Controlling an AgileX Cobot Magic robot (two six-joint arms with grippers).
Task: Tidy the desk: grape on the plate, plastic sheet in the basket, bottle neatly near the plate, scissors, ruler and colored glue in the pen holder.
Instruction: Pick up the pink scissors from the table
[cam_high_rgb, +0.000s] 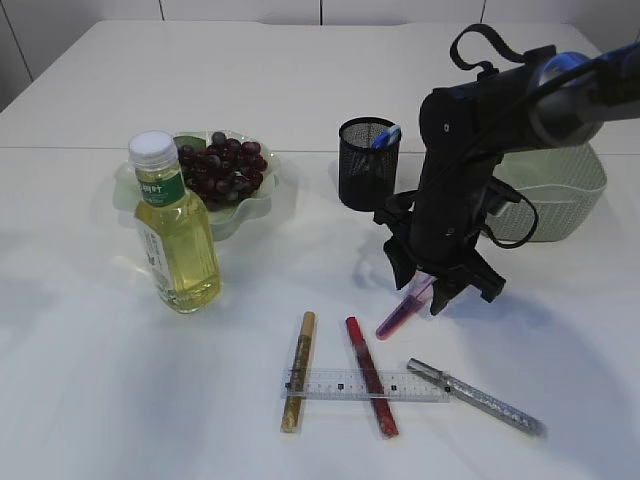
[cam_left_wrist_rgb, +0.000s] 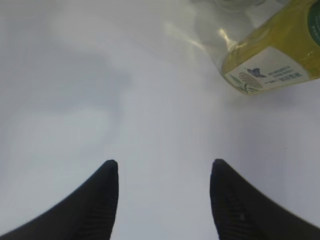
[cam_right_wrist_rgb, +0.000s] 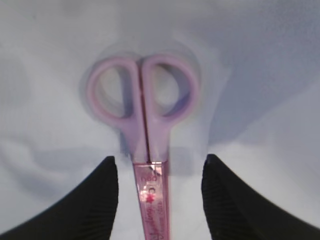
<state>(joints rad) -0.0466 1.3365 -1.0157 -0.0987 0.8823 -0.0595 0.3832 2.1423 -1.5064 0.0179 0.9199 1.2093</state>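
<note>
Your right gripper (cam_high_rgb: 432, 290) hangs spread over the scissors (cam_right_wrist_rgb: 144, 125), gripping nothing.

The scissors lie flat on the table (cam_high_rgb: 90, 380), pink sheath between the fingers (cam_right_wrist_rgb: 95, 200), lilac handles pointing away (neither pad touches them). Your left gripper (cam_left_wrist_rgb: 164, 200) is spread above bare table, the bottle (cam_left_wrist_rgb: 275, 55) just beyond it. Grapes (cam_high_rgb: 222, 168) sit on the plate (cam_high_rgb: 262, 200); the ruler (cam_high_rgb: 366, 385) lies across two glue sticks (cam_high_rgb: 297, 371), a silver one beside. The pen holder (cam_high_rgb: 367, 163) stands near the basket (cam_high_rgb: 560, 195).
</note>
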